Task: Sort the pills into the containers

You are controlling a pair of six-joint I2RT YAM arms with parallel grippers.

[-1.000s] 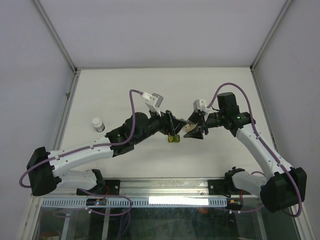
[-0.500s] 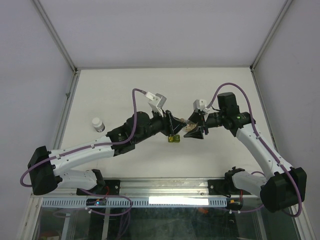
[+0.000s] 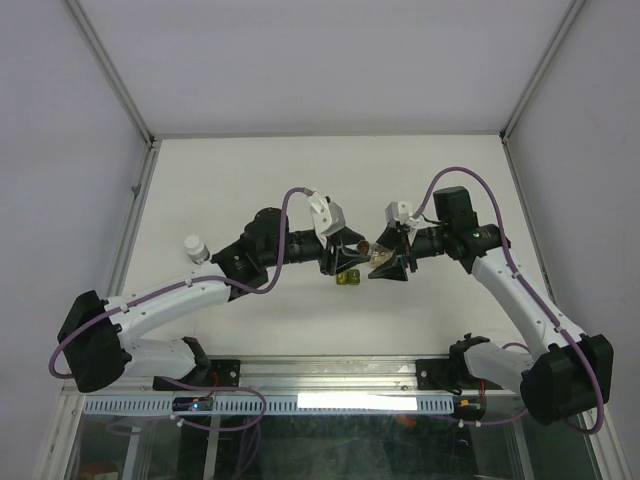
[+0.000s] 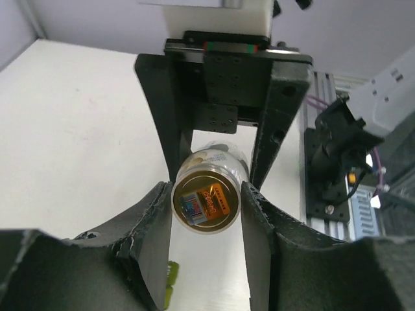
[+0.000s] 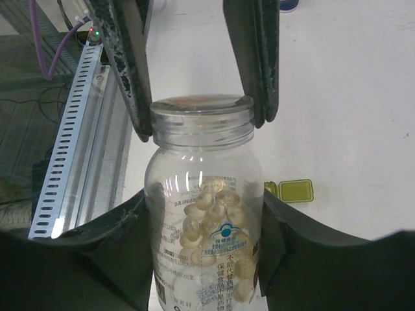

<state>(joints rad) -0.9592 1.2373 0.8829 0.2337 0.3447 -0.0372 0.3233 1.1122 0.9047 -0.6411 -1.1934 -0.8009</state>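
Nearest the arm bases on the white tabletop [image 3: 230, 180], the green box [image 3: 348, 279] — a small yellow-green translucent square — lies flat, just on the near side of the spot where the two arms meet, and neither arm touches it. From the right wrist it shows beside the bottle's upper half, apart from it, with a second small green piece at its left edge. Whether its compartments hold anything cannot be told. Just beyond the box, the right gripper [image 5: 204, 204] has its fingers set moderately apart around the body of a clear pill bottle [image 5: 204, 194]. They press its two sides and hold it off the tabletop, with its neck pointing toward the left arm. The pills [image 5: 211, 223] — pale tan rounded pieces — lie loose inside the bottle, and none is seen outside it. The left gripper [image 4: 206, 194] meets the bottle from the opposite side. Its fingers are drawn in narrow on the threaded neck, one on each side of the rim, as both wrist views show. The mouth end faces the left wrist camera as a gold-rimmed disc; whether that is a seal or a lid cannot be told. Farther left, well apart from all this, a white-capped vial [image 3: 196, 246] stands upright beside the left forearm.
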